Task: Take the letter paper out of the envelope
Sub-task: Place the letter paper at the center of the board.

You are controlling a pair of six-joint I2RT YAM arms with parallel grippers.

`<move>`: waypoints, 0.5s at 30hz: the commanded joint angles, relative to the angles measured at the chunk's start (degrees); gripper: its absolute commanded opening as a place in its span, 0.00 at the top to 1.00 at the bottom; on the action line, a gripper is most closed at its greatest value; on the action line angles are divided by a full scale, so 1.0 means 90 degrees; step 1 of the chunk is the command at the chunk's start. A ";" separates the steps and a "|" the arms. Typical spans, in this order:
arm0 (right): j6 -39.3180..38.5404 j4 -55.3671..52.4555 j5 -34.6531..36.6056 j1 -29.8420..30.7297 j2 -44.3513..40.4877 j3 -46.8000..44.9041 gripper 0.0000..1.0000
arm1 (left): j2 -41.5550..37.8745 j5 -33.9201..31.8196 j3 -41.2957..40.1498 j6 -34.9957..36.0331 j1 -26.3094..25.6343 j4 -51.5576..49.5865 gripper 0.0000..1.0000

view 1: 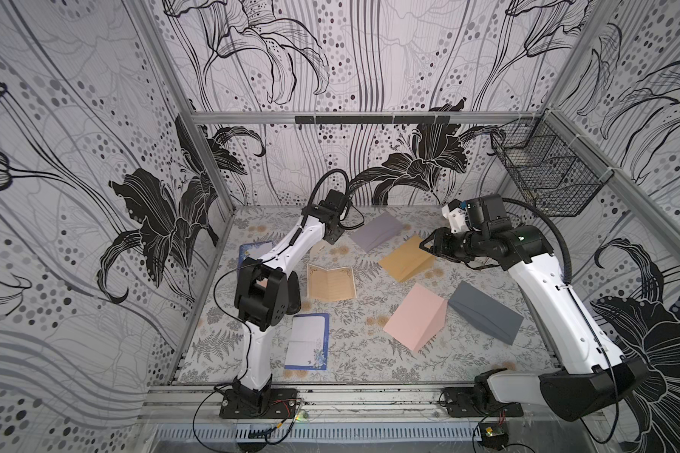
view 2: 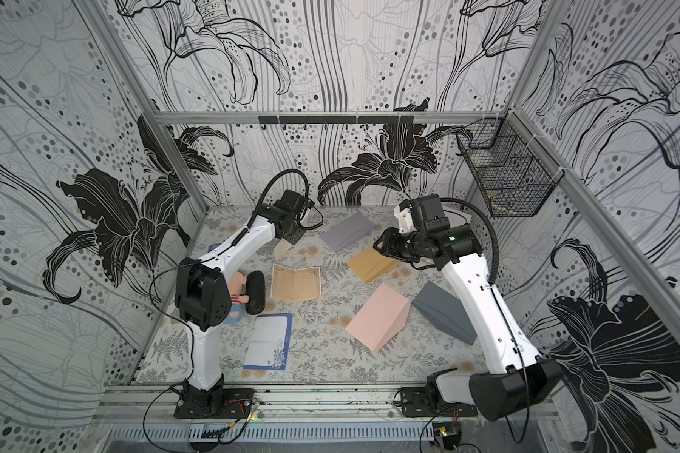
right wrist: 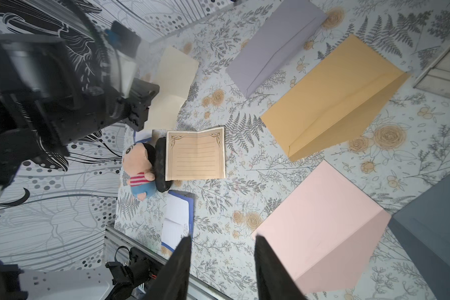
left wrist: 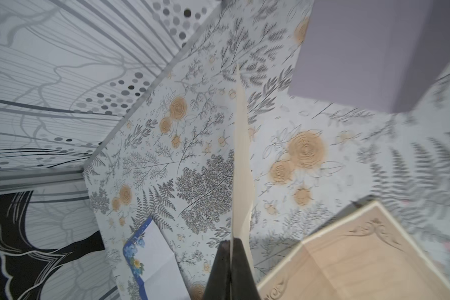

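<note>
Left pincer (left wrist: 230,242) was clamped on the cream letter paper (left wrist: 242,155) (hanging edge-on) near the worktop's (view 1: 350,364) far edge; right pincer (right wrist: 222,237), half-open and empty, hovered by the tan envelope (right wrist: 335,104).

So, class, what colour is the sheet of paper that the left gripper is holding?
Plain cream; the sheet shows best in the right wrist view.

Left jaws together, right jaws apart

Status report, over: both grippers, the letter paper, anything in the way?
Left gripper shut on cream letter paper, out of any envelope. Right gripper open, empty, by tan envelope. Plush toy off to the side, not blocking.
</note>
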 commanded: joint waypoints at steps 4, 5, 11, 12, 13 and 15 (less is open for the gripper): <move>0.0097 0.0129 0.0006 0.0046 0.0037 -0.0017 0.58 | 0.0510 -0.0914 0.0241 0.0876 0.0335 0.0527 0.92; 0.0098 0.0125 -0.0011 0.0046 0.0070 -0.0006 0.58 | 0.0590 -0.0932 0.0185 0.0972 0.0355 0.0649 0.90; 0.0197 0.0149 -0.0100 0.0046 0.0302 0.0024 0.58 | 0.0677 -0.0701 -0.0494 0.1281 0.0358 0.1385 0.90; 0.0215 0.0176 -0.0129 0.0046 0.0341 0.0015 0.58 | 0.0680 -0.0705 -0.0609 0.1287 0.0348 0.1466 0.90; 0.0239 0.0199 -0.0154 0.0045 0.0378 0.0008 0.58 | 0.0670 -0.0638 -0.0715 0.1296 0.0348 0.1538 0.91; 0.0293 0.0254 -0.0188 0.0043 0.0457 0.0007 0.59 | 0.0630 -0.0400 -0.0936 0.1325 0.0340 0.1663 0.91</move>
